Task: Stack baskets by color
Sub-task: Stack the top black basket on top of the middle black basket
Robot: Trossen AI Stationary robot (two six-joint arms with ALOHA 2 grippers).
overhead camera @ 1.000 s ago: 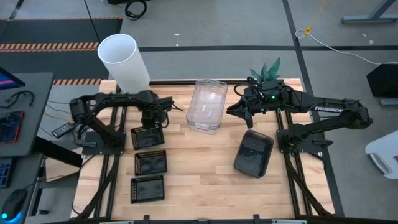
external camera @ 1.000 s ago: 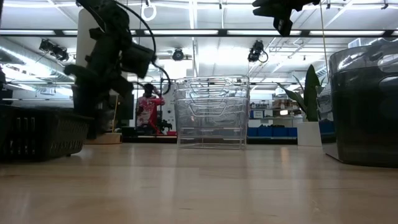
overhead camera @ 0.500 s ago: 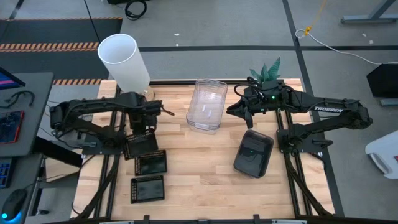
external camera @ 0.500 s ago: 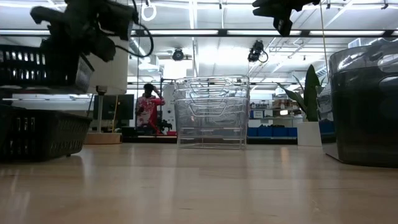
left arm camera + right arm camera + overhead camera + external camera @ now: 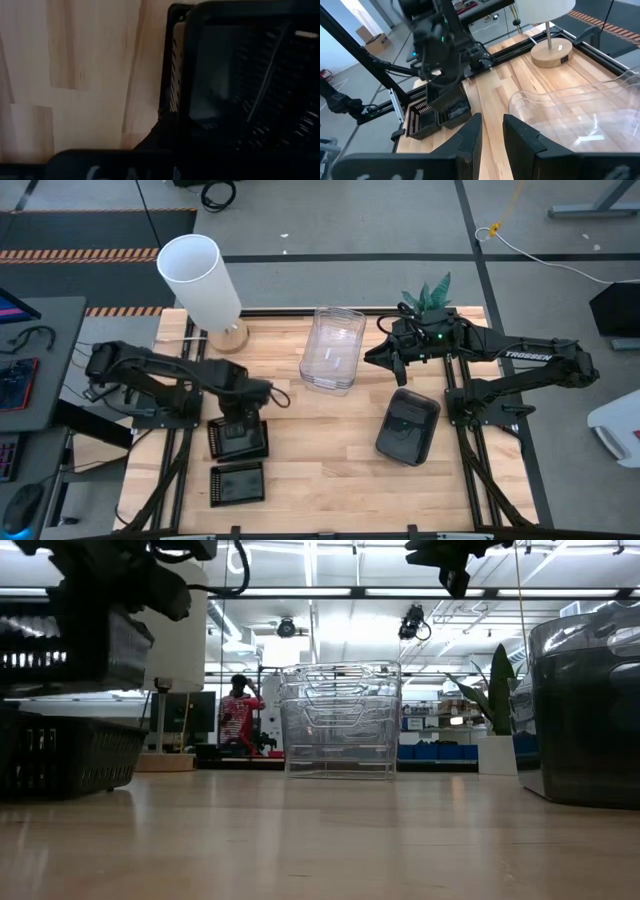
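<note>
My left gripper (image 5: 241, 410) points down, shut on a small black grid basket (image 5: 238, 438). In the low view that basket (image 5: 75, 640) hangs above a second black basket (image 5: 65, 755) standing on the table. A third black basket (image 5: 237, 483) rests nearer the front edge. The clear baskets (image 5: 333, 348) stand nested at the far middle, the smoky dark grey baskets (image 5: 408, 425) nested at the right. My right gripper (image 5: 492, 135) hovers high between those two piles, slightly open, with nothing between its fingers. My left gripper holds the black basket by its far wall, at the rim (image 5: 240, 421), pinched between the two fingers, which come from above and point down. The basket hangs about level and lifted clear, directly over the second black basket (image 5: 420, 122).
A white cylindrical lamp (image 5: 200, 280) on a round wooden foot stands at the far left corner. A small potted plant (image 5: 430, 295) sits at the far right. Bare wood (image 5: 320, 450) lies in the middle and toward the front edge.
My left gripper has lifted the far black basket off the table and carried it up and toward the near edge, until it hangs over the middle black basket. The gripper has stayed shut on it. My right arm has kept still.
</note>
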